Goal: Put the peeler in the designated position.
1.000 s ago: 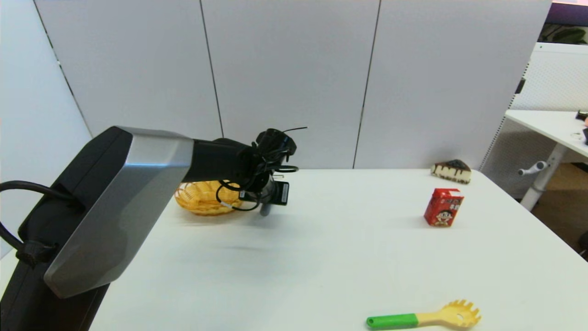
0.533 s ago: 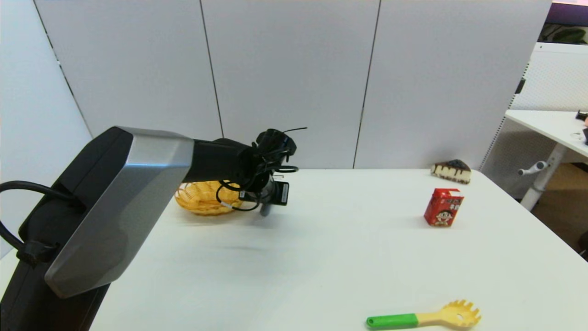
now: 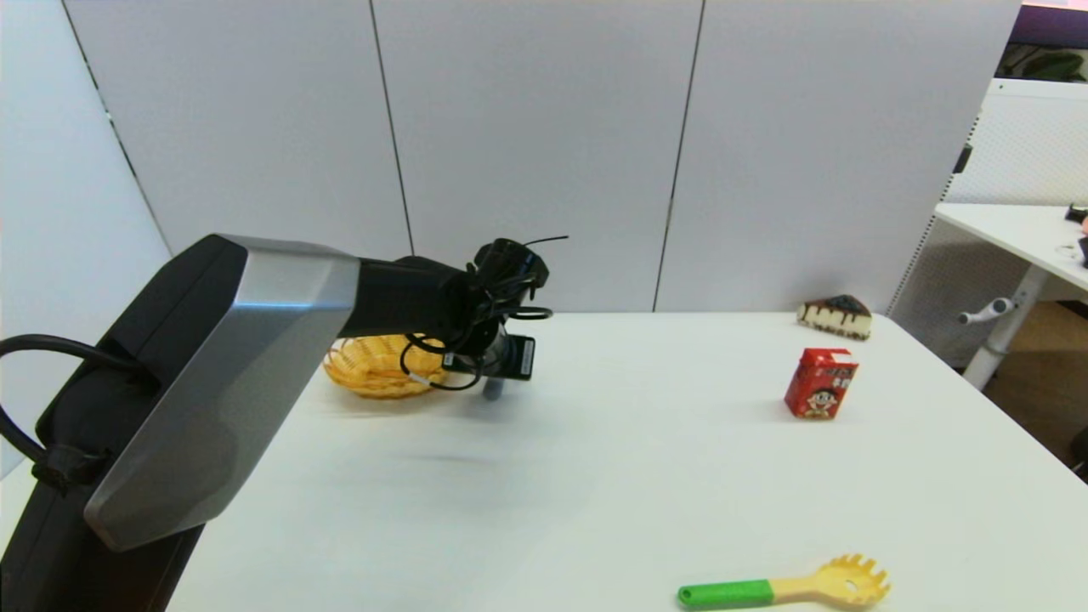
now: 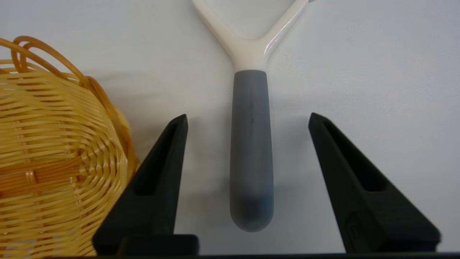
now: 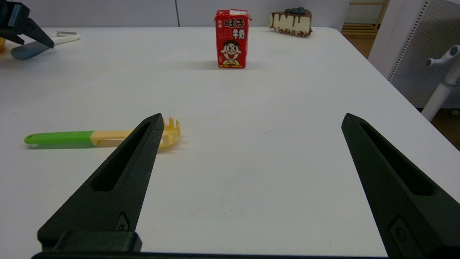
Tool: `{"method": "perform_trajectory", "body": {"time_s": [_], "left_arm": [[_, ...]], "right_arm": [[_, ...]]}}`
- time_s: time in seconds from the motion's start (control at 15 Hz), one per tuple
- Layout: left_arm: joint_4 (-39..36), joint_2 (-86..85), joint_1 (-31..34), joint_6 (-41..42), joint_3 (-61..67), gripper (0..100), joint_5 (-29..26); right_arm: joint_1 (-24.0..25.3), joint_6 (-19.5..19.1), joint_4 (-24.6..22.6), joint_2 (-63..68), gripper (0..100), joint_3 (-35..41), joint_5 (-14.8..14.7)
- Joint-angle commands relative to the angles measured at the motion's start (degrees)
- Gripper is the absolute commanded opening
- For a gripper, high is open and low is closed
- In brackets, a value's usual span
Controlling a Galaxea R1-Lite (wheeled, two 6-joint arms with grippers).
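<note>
The peeler (image 4: 251, 144), with a grey handle and a white forked head, lies flat on plain white tabletop just right of the wicker basket (image 4: 54, 144). My left gripper (image 4: 248, 118) is open, one black finger on each side of the handle with a gap on both sides. In the head view only the handle's grey end (image 3: 492, 389) shows under the left wrist. From the right wrist view the peeler (image 5: 28, 49) lies far off by the left arm. The designated position carries no mark that I can see. My right gripper (image 5: 252, 117) is open and holds nothing, low over the table's near side.
A green-handled yellow pasta spoon (image 3: 782, 588) lies near the front edge, close to the right gripper. A red drink carton (image 3: 820, 384) stands at the right and a cake slice (image 3: 835, 316) at the back right corner. The basket (image 3: 378, 365) is at the back left.
</note>
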State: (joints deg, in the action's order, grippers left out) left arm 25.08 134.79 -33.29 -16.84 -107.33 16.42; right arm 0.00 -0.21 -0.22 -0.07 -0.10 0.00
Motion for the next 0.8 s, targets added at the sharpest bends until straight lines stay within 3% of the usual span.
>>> {"method": "perform_trajectory", "body": {"time_s": [0.07,0.53,0.8], "left_arm": [[0.06,-1.90,-0.19,0.05,0.01,100,0.19],[-0.12,-13.68,-5.64,-0.04,0.98,100,0.28],[-0.38,-34.51,-13.11,2.16,14.07,100,0.37]], "right_arm": [[0.00,0.03,-0.04,0.07,100,0.01,0.00],[0.00,0.03,-0.04,0.07,100,0.10,0.00],[0.00,0.03,-0.04,0.07,100,0.01,0.00]]}}
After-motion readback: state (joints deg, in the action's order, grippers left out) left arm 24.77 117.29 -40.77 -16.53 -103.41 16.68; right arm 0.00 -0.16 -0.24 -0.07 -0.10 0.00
